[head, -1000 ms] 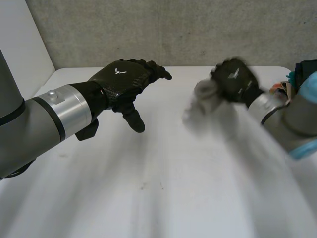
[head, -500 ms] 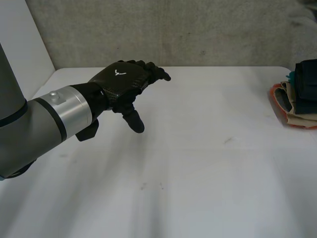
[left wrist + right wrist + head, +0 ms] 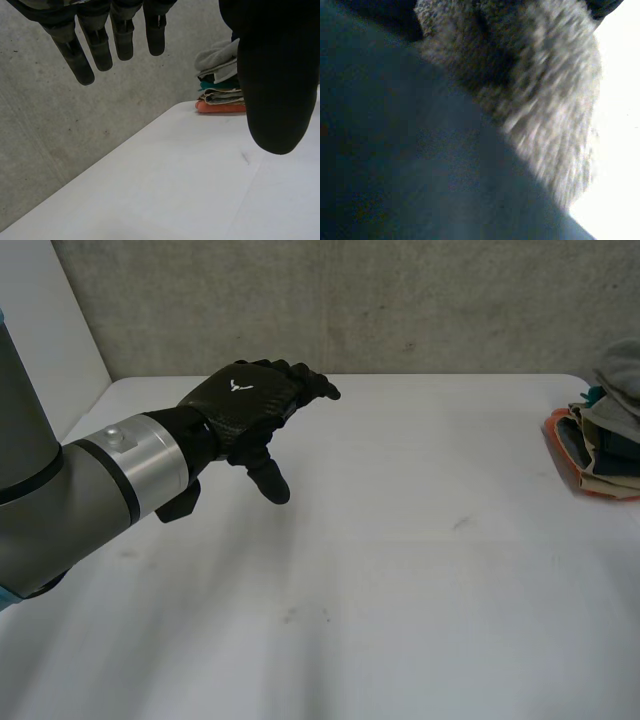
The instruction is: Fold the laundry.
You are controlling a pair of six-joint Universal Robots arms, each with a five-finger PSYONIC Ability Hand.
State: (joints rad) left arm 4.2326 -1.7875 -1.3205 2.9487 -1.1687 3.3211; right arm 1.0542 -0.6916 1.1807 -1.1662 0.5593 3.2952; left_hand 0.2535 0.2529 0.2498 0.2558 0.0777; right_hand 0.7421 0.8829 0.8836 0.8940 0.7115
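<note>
My left hand (image 3: 250,405) hovers over the left part of the white table (image 3: 400,570), open, with straight fingers (image 3: 80,55) and its thumb (image 3: 275,90) apart, holding nothing. A stack of folded laundry (image 3: 598,455) sits at the table's right edge, also seen past the left hand's fingertips as the stack (image 3: 220,95). A grey fuzzy cloth (image 3: 622,365) lies on top of it. Close under my right hand (image 3: 606,5) is that grey cloth (image 3: 545,90), lying against a dark blue cloth (image 3: 410,165).
A grey concrete wall (image 3: 350,300) runs behind the table's far edge. The stack's lowest layer is orange (image 3: 220,106), with beige and teal layers above it.
My right hand, which carried the grey cloth above the table's middle, has swung right out of the head view. The grey cloth now tops the stack. The left hand has stayed put.
</note>
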